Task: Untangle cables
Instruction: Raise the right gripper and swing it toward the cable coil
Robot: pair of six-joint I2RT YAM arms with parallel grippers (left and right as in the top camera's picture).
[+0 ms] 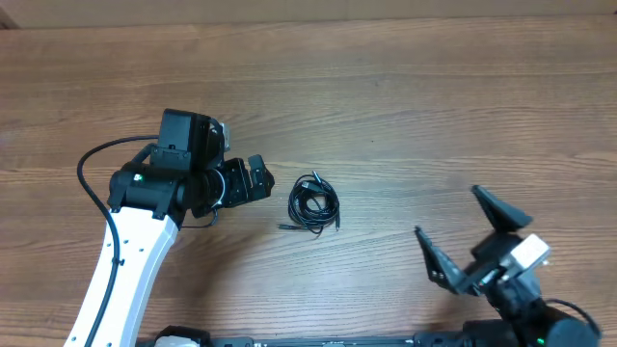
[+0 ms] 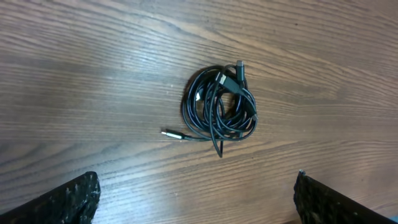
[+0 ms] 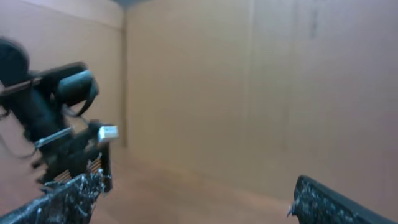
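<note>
Cables (image 2: 219, 109) are lying bunched in one small, loose black coil on the wooden table (image 1: 405, 87), and we are recording them as resting just ahead of the left gripper (image 1: 258, 180), in line with the gap between its fingers and not touching either one. We are noting that this gripper is standing with its fingers spread fully apart and is clamping nothing; in its wrist view only the two dark fingertips (image 2: 68, 202) are showing at the lower corners, with bare table between them and the coil lying beyond. One thin strand is poking out of the coil on the side nearer the gripper and is ending in a small silver-tipped plug (image 2: 169, 132); a second, darker plug (image 2: 240, 67) is lying across the far edge of the coil. We cannot tell how many separate cords are making up the bundle. We are finding the right gripper (image 1: 444, 209) well apart from the coil, which is sitting off to its left; its fingers are likewise gaping wide and are holding nothing. Its wrist camera is looking across at the left arm (image 3: 56, 124) and a plain tan wall (image 3: 249, 93), and that view is blurred.
</note>
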